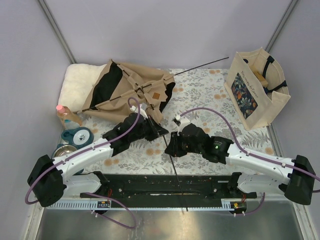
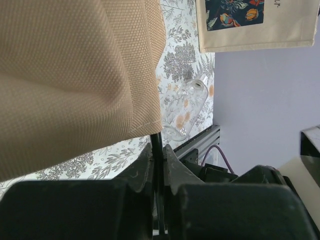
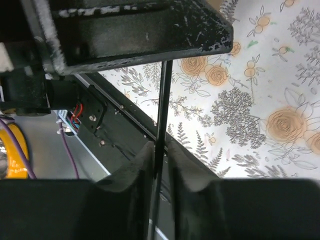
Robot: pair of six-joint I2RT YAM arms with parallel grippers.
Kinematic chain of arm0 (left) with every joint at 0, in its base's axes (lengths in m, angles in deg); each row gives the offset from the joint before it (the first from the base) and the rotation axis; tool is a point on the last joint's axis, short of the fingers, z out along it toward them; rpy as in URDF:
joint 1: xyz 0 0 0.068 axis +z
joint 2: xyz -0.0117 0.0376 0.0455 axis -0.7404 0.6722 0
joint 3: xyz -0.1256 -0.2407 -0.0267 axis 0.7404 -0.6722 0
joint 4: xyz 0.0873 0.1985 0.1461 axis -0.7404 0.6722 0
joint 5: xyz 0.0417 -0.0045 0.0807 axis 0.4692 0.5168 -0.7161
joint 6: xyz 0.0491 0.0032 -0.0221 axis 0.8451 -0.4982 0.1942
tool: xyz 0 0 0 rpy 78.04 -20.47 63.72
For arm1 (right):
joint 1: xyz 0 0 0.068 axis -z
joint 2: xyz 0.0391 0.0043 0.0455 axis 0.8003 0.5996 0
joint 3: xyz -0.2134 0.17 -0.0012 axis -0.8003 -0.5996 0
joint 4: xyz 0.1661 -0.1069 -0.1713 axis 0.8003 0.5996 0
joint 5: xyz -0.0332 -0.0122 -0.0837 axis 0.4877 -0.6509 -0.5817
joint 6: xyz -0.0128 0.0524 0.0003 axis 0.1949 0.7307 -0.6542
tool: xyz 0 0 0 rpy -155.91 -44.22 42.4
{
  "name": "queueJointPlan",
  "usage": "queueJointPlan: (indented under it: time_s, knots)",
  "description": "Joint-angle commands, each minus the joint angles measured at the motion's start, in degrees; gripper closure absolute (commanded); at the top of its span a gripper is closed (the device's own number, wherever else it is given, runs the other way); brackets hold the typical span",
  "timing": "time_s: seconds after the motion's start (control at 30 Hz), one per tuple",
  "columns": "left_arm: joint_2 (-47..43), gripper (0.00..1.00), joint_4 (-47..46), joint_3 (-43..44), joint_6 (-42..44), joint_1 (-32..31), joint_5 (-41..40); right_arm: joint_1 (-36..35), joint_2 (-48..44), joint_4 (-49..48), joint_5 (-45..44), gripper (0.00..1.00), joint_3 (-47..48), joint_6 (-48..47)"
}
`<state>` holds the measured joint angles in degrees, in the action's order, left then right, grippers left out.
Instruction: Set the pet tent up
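**A:** Where is the pet tent (image 1: 132, 87)?

**B:** In the upper left of the top view. It lies collapsed in a crumpled tan heap on the flowered desk (image 1: 210, 95), and its left part rests over a white cushion (image 1: 75, 80).

**A:** And the left gripper (image 1: 160, 131)?

**B:** It is mid-frame, at the tent's lower right edge. Its wrist view shows it clamped on a thin black pole (image 2: 156, 142), right where the pole comes out from under the canvas hem.

**A:** The right gripper (image 1: 172, 147)?

**B:** It is just below and right of the left one, slightly open around the same pole. In its own wrist view the pole runs from between its fingers (image 3: 142, 160) up to the left gripper at the top of the frame.

**A:** Anything else?

**B:** The pole runs on toward the bottom of the top view, crossing the arms' base rail (image 1: 165, 186). A second pole (image 1: 202, 65) sticks out of the tent toward the upper right. A tote bag (image 1: 257, 87) stands at the right edge.
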<state>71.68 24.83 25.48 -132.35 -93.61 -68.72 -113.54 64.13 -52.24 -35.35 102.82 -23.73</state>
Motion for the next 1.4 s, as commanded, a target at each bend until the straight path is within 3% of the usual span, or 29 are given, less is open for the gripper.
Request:
queueJointPlan:
  time_s: [0.0,0.07,0.13,0.23,0.37,0.67,0.8,0.87,1.03,1.13,1.17,1.2,1.27,1.3,1.37]
  knots:
    - [0.4,1.0,-3.3,3.5,-0.3,-0.4,-2.9,-0.1,-3.2,-1.8,3.1,0.56,-1.0,-1.6]
    - [0.4,1.0,-3.0,4.4,-0.4,-0.4,-3.3,-0.2,-5.6,-0.2,5.6,0.31,-2.9,-2.4]
    - [0.5,1.0,-2.5,5.2,-0.5,-0.5,-3.9,-0.1,-7.9,1.2,9.1,0.19,-5.1,-3.7]
    - [0.7,1.0,-2.3,6.3,-0.5,-0.5,-4.3,0.0,-10.7,4.3,14.3,0.14,-8.3,-5.3]
    - [0.8,1.0,-2.3,7.1,-0.5,-0.4,-4.8,-0.1,-14.0,4.9,21.4,0.16,-11.8,-4.6]
    - [1.9,1.0,-1.1,8.4,0.8,-0.4,-4.9,-0.1,-20.1,3.2,32.3,0.41,-18.2,-1.6]
    - [2.2,1.0,-0.4,8.4,1.5,-0.5,-4.9,-0.1,-23.2,2.7,33.5,0.45,-20.3,-0.3]
    - [2.2,1.0,-0.5,8.4,1.5,-0.5,-4.9,-0.1,-23.8,2.4,34.0,0.55,-20.6,0.1]
    - [2.5,1.0,-1.1,8.3,1.4,-0.5,-4.7,-0.1,-21.5,1.0,35.8,1.0,-20.0,-1.1]
    - [2.5,1.0,-0.4,8.4,1.2,-0.5,-4.4,-0.1,-20.9,1.8,34.8,1.0,-19.0,-1.4]
    - [2.7,0.97,0.0,8.6,1.3,-0.5,-4.2,-0.1,-21.1,2.0,34.4,1.0,-18.4,-1.2]
    - [2.7,0.81,0.6,8.7,1.6,-0.5,-4.2,-0.1,-21.2,2.5,33.9,1.0,-17.7,-0.9]
    - [2.7,0.62,1.2,8.4,3.1,-0.4,-4.1,-0.1,-21.6,4.6,32.2,1.0,-16.0,-0.6]
    - [2.5,0.47,1.5,8.3,4.1,-0.5,-4.0,-0.1,-21.7,5.6,31.4,1.0,-15.0,-0.6]
    - [1.6,0.31,1.1,7.5,7.8,-0.5,-3.8,-0.1,-22.2,6.7,30.2,1.0,-13.9,-0.2]
